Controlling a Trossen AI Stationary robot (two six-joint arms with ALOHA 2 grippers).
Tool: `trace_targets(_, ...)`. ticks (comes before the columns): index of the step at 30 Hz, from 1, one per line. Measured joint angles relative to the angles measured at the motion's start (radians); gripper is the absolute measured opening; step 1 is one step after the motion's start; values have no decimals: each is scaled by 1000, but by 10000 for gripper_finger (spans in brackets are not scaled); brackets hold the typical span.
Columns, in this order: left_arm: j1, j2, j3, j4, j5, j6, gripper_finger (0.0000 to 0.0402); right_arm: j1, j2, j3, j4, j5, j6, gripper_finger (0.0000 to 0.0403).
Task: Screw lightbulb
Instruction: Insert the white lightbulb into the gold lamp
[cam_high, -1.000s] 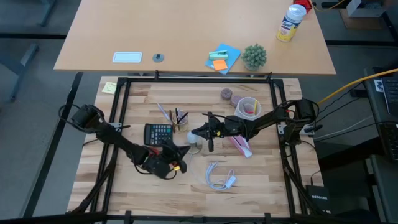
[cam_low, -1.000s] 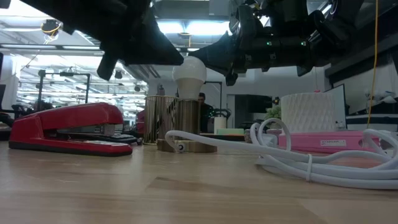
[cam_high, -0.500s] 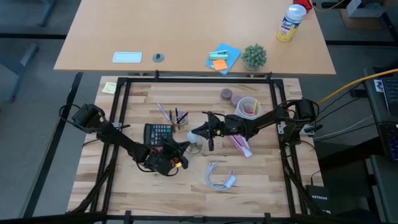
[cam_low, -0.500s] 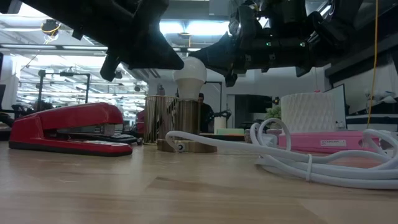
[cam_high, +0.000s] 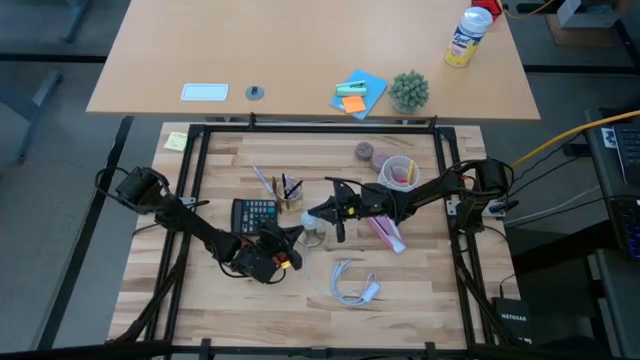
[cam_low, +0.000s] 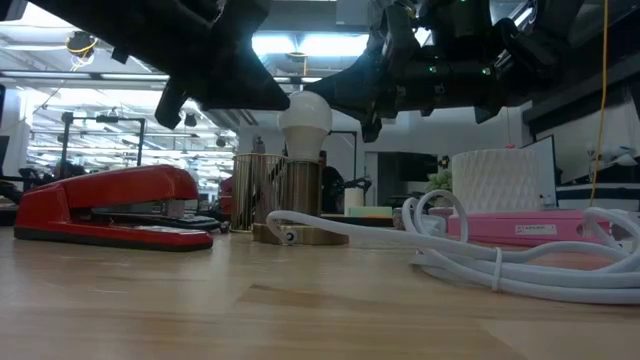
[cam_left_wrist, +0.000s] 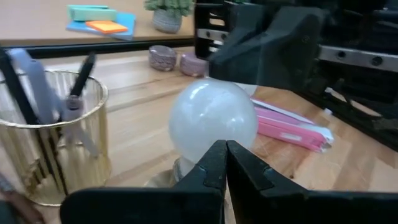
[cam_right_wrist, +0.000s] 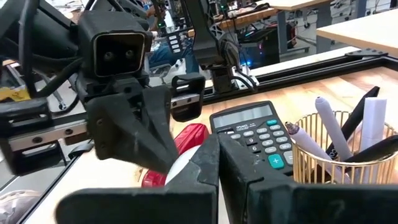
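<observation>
Bulb (cam_low: 305, 117) stands upright on a brass base (cam_low: 298, 233), just beside the gold pen cup (cam_high: 288, 195), mid-table. Left gripper (cam_high: 290, 238) and right gripper (cam_high: 316, 214) flank it, each with fingers pressed together, gripping nothing. Calculator (cam_high: 255, 213) lies near.

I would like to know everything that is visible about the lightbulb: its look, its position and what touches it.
The lightbulb is small, round and frosted white, with a smooth matte globe. It stands upright, globe upward, its neck going down into a brassy base on the wooden table, beside the gold wire pen holder. The screw end is hidden. The left gripper and right gripper both sit close against the globe from opposite sides, each with fingers together; whether they actually touch it is unclear.
</observation>
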Motion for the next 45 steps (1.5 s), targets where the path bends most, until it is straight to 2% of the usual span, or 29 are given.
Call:
trace_targets(11, 13, -2, 0, -103, -93, -155, 3, 6, 3, 1, -5, -111, 0, 7)
trace_targets(27, 4, -33, 0, -103, -122, -71, 3, 3, 7, -4, -25, -75, 0, 7)
trace_targets(33, -27, -33, 0, -105, -211, -64, 3, 3, 6, -3, -15, -86, 0, 7)
trace_targets(36, -49, -36, 0, -105, -246, -53, 3, 3, 5, -2, 5, -108, -1, 7)
trace_targets(41, -80, -43, 0, -105, -248, -49, 3, 3, 4, -2, 83, -146, -1, 7)
trace_targets(45, -105, -44, 0, -104, -236, -46, 3, 2, 3, -1, 138, -132, -4, 7)
